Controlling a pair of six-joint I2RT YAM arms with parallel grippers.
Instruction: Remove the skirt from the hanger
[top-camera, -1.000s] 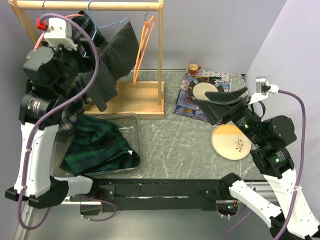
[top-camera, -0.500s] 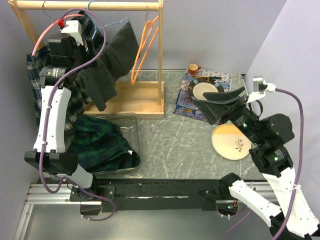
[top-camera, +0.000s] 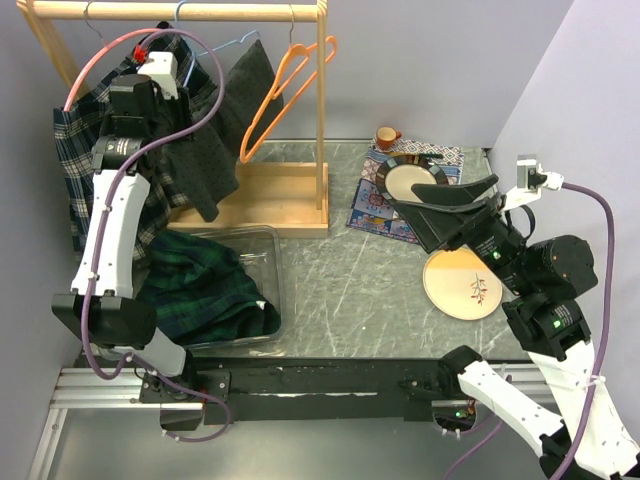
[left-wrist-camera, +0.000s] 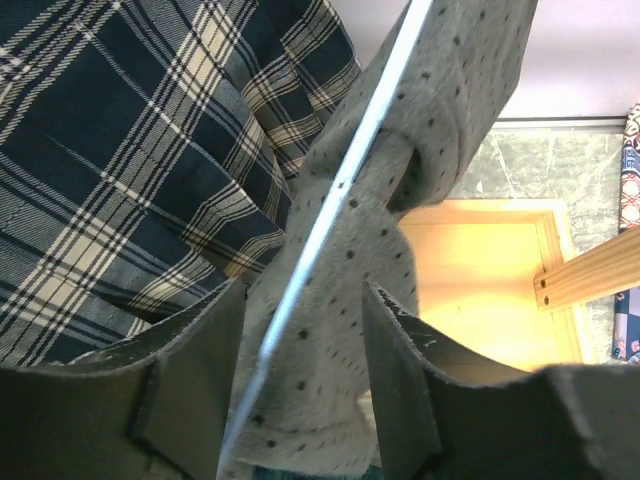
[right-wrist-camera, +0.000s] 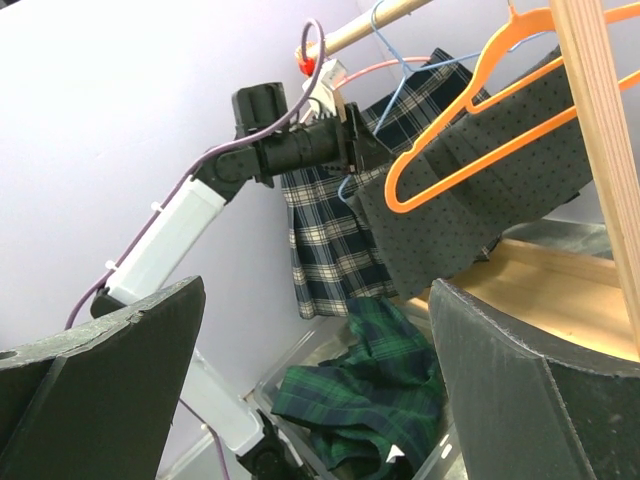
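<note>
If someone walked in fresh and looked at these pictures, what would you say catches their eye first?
Probably the left gripper raised at the wooden rack, its fingers either side of the grey dotted skirt and the thin blue hanger it hangs on. Next, the empty orange hanger tilted beside it, and the green plaid garment heaped in the clear bin below.

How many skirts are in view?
3. A plaid skirt hangs at the rail's left end, a grey dotted skirt hangs beside it, between the left claw's fingers, and a green one lies in the bin. More may be hidden.
</note>
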